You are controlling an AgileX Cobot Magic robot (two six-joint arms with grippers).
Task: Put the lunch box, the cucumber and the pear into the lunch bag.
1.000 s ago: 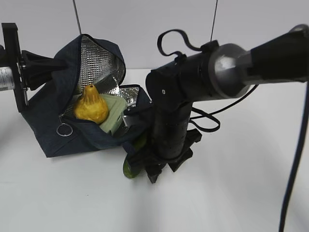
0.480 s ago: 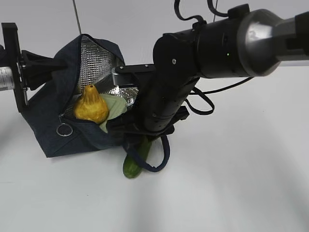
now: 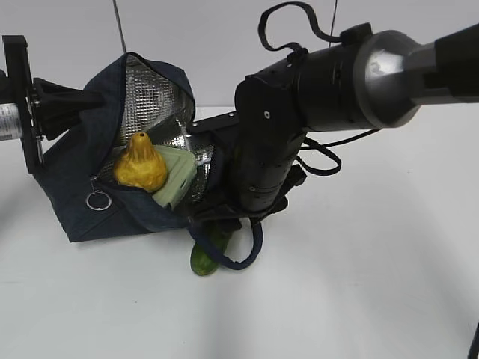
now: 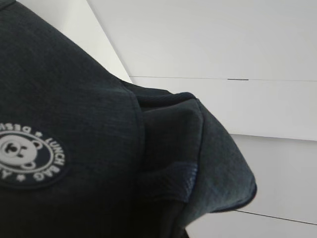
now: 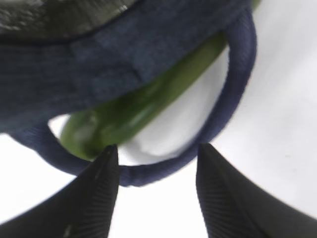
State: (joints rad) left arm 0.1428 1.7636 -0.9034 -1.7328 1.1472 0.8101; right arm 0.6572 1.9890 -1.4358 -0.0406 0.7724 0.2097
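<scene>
The navy lunch bag point(image 3: 75, 202) lies tipped with its silver-lined mouth facing right. My left gripper point(image 3: 93, 97) is shut on its upper back edge, and navy fabric point(image 4: 99, 148) fills the left wrist view. Inside the mouth, the yellow pear point(image 3: 141, 164) rests on the pale green lid of the lunch box point(image 3: 176, 183). The cucumber point(image 3: 206, 258) lies on the table under the bag's front edge, with a handle loop point(image 5: 237, 89) round it. My right gripper point(image 5: 157, 148) is open just above the loop and the cucumber's point(image 5: 129, 116) end, holding nothing.
The white table point(image 3: 359, 284) stretches to the right and front. My right arm point(image 3: 262, 164) stands in front of the bag's mouth and hides part of it. A silver ring pull point(image 3: 99, 200) hangs at the bag's front. A dark cable point(image 3: 318, 161) loops behind the arm.
My right arm has lifted from the table and shifted left against the bag's front. The handle loop now lies round the cucumber. The left arm has not moved.
</scene>
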